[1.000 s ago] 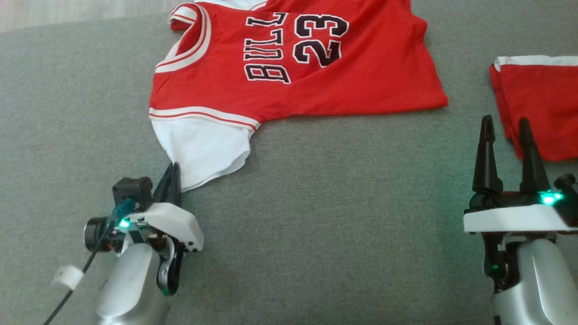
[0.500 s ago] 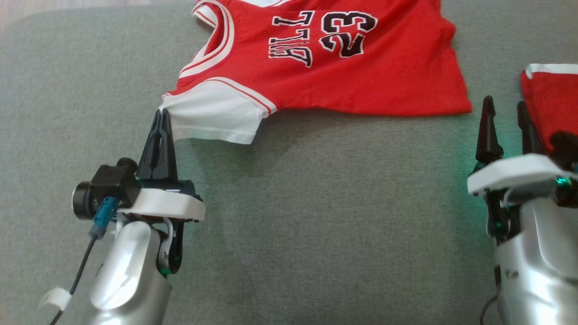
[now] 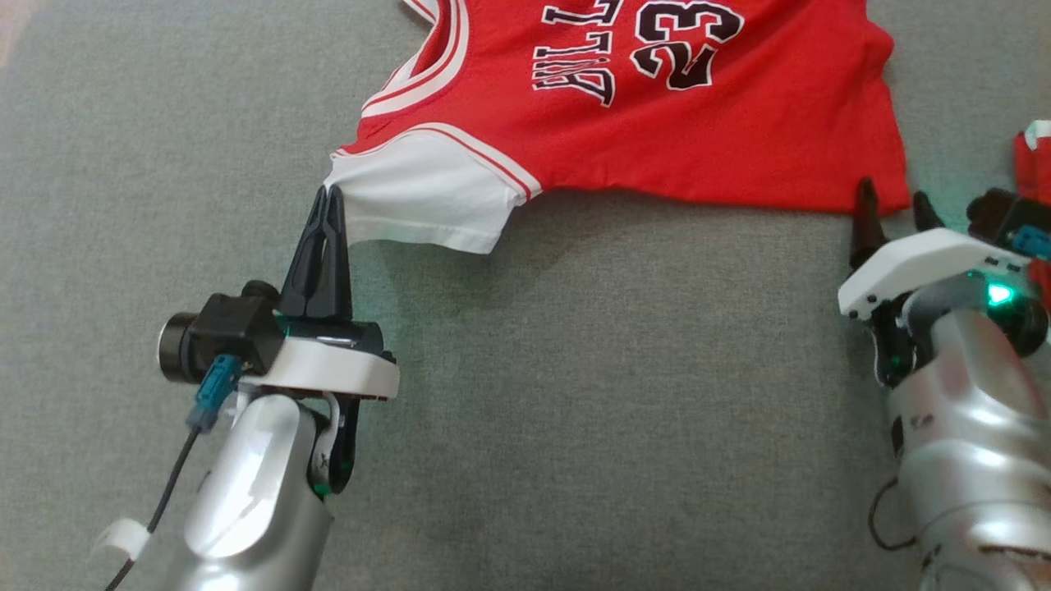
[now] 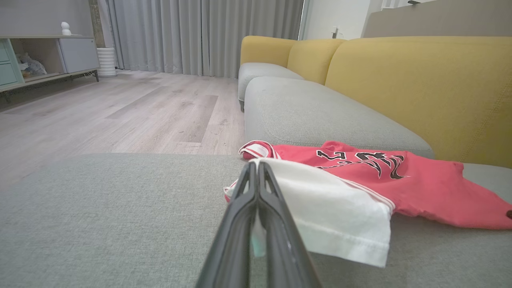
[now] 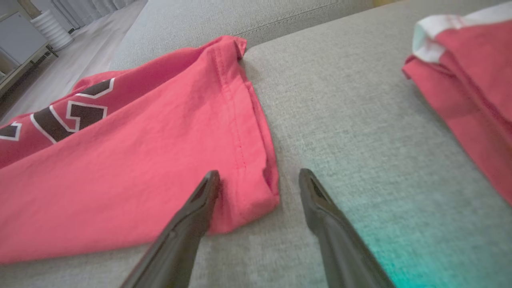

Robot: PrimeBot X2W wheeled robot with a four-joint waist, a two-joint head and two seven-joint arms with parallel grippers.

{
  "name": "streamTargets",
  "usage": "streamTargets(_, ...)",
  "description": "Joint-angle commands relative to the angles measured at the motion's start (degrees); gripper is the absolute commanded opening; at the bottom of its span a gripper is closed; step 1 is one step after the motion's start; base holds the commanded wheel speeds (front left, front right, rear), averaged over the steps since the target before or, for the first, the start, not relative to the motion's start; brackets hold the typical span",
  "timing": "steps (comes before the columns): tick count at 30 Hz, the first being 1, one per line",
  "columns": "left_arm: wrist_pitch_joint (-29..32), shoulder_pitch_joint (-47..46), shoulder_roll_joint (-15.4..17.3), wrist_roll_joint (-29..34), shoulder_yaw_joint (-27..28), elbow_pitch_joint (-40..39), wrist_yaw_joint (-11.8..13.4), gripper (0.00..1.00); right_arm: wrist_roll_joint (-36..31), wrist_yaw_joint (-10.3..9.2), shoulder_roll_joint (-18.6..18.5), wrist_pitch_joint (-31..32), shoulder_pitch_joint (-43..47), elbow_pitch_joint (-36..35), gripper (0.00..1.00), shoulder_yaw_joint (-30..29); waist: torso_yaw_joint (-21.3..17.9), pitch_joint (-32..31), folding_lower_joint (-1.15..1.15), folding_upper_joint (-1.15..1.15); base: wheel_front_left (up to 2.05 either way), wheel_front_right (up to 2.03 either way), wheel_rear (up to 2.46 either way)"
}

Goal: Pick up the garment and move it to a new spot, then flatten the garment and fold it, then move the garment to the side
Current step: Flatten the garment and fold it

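Left gripper (image 3: 328, 201) is clamped tight on the soft white sleeve (image 3: 419, 197) of the red jersey (image 3: 657, 123), which lies spread on the nubby grey cushion (image 3: 616, 410). Right gripper (image 3: 891, 209) gapes wide, straddling its stitched hem corner; folded red cloth (image 5: 472, 80) sits nearby.

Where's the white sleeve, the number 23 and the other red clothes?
white sleeve (image 3: 423, 193), head view, middle of its white cloth.
number 23 (image 3: 686, 41), head view, on the printed digits.
other red clothes (image 5: 472, 76), right wrist view, red top layer.
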Motion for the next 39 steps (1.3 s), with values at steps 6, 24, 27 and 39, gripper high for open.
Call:
streamTargets(6,-0.7,-1.4,1.4,0.0,1.7,-1.6,0.0,0.00,-2.1,-0.04,0.5,-4.1,-3.8,7.2,0.00,1.3,-0.3,-0.5,0.01,0.00,0.00,0.00,0.00)
streamTargets(24,-0.9,-4.0,1.9,-11.0,10.7,-11.5,-1.5,0.00,9.1,-0.04,-0.1,-10.3,-6.0,-11.4,0.00,16.1,-7.0,-10.5,0.01,0.00,0.00,0.00,0.00)
streamTargets(27,-0.8,-5.0,1.5,-12.9,12.5,-17.0,-1.0,0.00,10.3,-0.04,-1.4,-8.7,-4.2,-20.6,0.00,17.8,-7.8,-12.5,0.01,0.00,0.00,0.00,0.00)
streamTargets(39,6.5,-1.0,0.7,-16.7,14.3,-43.0,4.7,0.00,11.6,-0.04,-1.7,9.2,11.5,-63.8,0.00,13.6,-8.5,-14.8,0.01,0.00,0.00,0.00,0.00)
